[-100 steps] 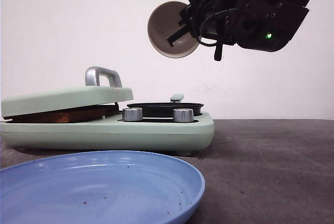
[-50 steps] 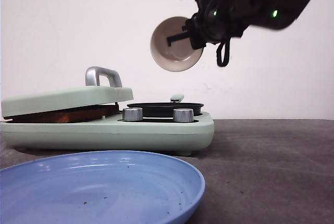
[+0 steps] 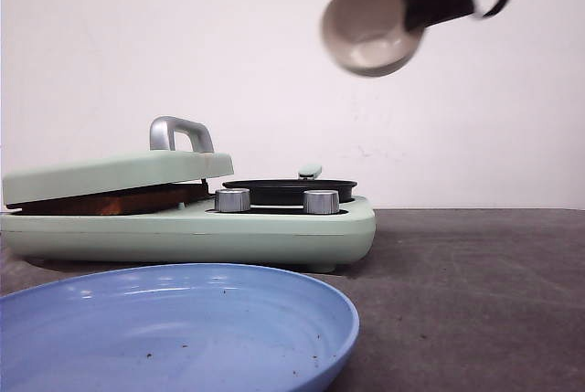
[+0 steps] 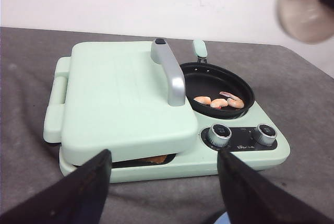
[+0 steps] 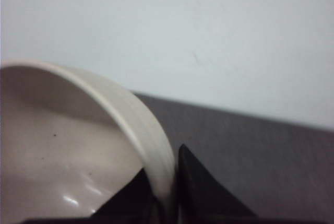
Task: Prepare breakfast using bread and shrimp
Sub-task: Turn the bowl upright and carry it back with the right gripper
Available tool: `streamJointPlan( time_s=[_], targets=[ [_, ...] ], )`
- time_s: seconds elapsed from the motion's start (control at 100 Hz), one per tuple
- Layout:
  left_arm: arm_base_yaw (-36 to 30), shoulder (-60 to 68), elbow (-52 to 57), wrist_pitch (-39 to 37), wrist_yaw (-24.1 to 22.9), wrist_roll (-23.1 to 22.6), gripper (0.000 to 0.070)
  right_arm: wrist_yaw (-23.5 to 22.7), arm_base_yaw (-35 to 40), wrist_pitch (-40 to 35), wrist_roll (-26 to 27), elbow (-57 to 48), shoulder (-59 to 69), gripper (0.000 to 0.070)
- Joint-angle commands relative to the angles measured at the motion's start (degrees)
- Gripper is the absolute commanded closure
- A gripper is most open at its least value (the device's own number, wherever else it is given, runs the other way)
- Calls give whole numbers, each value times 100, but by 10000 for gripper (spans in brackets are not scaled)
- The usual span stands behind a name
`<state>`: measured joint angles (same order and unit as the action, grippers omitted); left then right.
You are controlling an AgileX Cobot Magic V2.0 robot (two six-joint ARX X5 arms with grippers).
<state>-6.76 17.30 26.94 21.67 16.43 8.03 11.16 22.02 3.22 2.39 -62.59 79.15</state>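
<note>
Three orange-pink shrimp (image 4: 219, 101) lie in the small black pan (image 4: 209, 80) of the mint-green breakfast maker (image 4: 125, 104). The bread (image 3: 110, 203) shows as a brown edge under the maker's closed lid (image 3: 119, 173); it also peeks out in the left wrist view (image 4: 154, 158). My right gripper (image 5: 175, 195) is shut on the rim of an empty beige bowl (image 5: 62, 151), held high above the table to the right of the pan (image 3: 370, 31). My left gripper (image 4: 162, 187) is open and empty, in front of the maker.
A blue plate (image 3: 174, 328) lies at the front left. Two silver knobs (image 3: 274, 201) sit on the maker's front, and a silver handle (image 3: 178, 132) stands on the lid. Dark grey table (image 3: 475, 291) spreads to the right.
My right arm has risen and swung to the right with the bowl, away from above the pan; the bowl has turned from tipped on its side towards upright. Nothing else moved.
</note>
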Motion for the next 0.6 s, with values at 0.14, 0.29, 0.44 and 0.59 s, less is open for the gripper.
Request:
streamJointPlan(
  time_s=[0.14, 0.29, 0.44, 0.59],
  targets=[
    [-7, 24, 31, 2, 13, -87, 348, -892, -592, -1805, 817, -133, -632, 700],
    [-7, 24, 31, 33, 11, -87, 347, -1714, -1158, -2739, 1113, -133, -737, 700],
    [-7, 24, 31, 66, 11, -85, 347, -2341, -1574, -3209, 1204, -133, -651, 700],
    [-7, 24, 31, 68, 11, -83, 347, -2415, -1801, -3338, 1250, -133, -520, 700]
  ],
)
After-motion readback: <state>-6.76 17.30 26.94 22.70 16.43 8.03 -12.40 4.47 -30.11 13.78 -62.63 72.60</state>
